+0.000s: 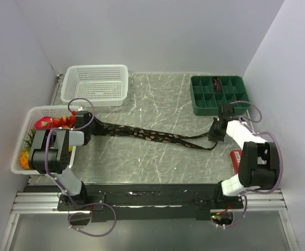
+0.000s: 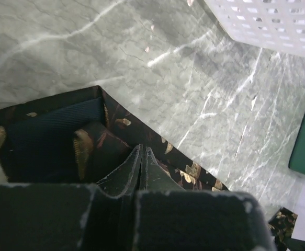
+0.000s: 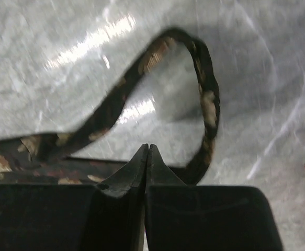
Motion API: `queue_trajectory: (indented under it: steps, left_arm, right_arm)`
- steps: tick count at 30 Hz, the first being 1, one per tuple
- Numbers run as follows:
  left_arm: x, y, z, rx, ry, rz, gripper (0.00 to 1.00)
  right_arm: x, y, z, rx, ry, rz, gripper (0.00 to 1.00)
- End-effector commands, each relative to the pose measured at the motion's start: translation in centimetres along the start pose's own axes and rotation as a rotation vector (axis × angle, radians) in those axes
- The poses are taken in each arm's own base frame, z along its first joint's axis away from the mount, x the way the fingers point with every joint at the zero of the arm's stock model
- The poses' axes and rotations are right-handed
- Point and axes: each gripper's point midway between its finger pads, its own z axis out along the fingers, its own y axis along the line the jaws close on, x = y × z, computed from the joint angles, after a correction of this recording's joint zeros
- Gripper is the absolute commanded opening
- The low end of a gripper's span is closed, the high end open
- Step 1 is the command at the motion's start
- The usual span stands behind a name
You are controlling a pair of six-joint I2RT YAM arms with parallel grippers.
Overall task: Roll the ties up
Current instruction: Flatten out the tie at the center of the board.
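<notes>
tie (image 1: 152,137): likely soft, light, slippery | left pincer (image 2: 143,150) closed at wide end, 9 o'clock | right pincer (image 3: 148,148) closed at narrow end, 3 o'clock | holding: unclear | grasp narrow tip

— What sits on the grey marbled table (image 1: 157,104)?
— A tie (image 1: 152,136) stretched across the middle, a white basket (image 1: 94,98) far left, a green divided tray (image 1: 194,97) far right, and something red (image 1: 236,156), possibly a box.
</notes>
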Motion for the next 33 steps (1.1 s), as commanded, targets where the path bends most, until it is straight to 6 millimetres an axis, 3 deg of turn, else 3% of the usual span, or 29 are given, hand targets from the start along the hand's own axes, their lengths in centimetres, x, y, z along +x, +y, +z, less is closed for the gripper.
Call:
queue_trajectory:
  steps: [1,5,8,9,10,12,16,23,30,32,33]
  left_arm:
    - [0.9,0.1,0.0,0.037,0.043,0.010,0.01]
    - [1.7,-1.8,0.1,0.122,0.076,0.079,0.01]
    - [1.6,-3.8,-0.6,0.158,0.056,0.140,0.07]
    - [1.5,-4.4,-0.8,0.164,0.046,0.168,0.08]
    - [1.0,-4.6,-0.9,0.143,0.019,0.183,0.10]
    - [0.7,-6.1,-1.7,0.141,-0.004,0.237,0.18]
    - [-0.1,-7.7,-2.5,0.136,-0.048,0.283,0.26]
    - [0.3,-8.2,-2.7,0.135,-0.046,0.304,0.30]
    - [1.4,-8.3,-1.6,0.124,-0.015,0.328,0.30]
    - [1.7,-8.3,-1.5,0.125,-0.010,0.326,0.30]
    - [1.6,-8.3,-1.4,0.124,-0.011,0.328,0.30]
  right_arm:
    - [-0.7,-0.3,-1.9,-0.003,-0.066,0.013,0.00]
    - [-3.2,0.9,-5.4,-0.069,-0.211,-0.008,0.01]
    - [-4.4,1.3,-6.4,-0.086,-0.257,-0.017,0.15]
    - [-4.5,1.2,-6.3,-0.084,-0.256,-0.024,0.23]
    - [-4.7,1.2,-6.0,-0.082,-0.254,-0.022,0.42]
    - [-4.8,1.2,-4.9,-0.065,-0.218,-0.013,0.68]
    - [-5.6,1.6,-2.6,-0.043,-0.114,0.011,0.83]
    - [-7.0,2.4,0.0,-0.029,-0.044,0.047,0.74]
    - [-6.3,1.7,2.4,0.011,0.011,0.058,0.61]
    - [-6.0,1.6,3.3,0.018,0.054,0.072,0.39]
    - [-5.9,1.6,3.5,0.014,0.064,0.070,0.38]
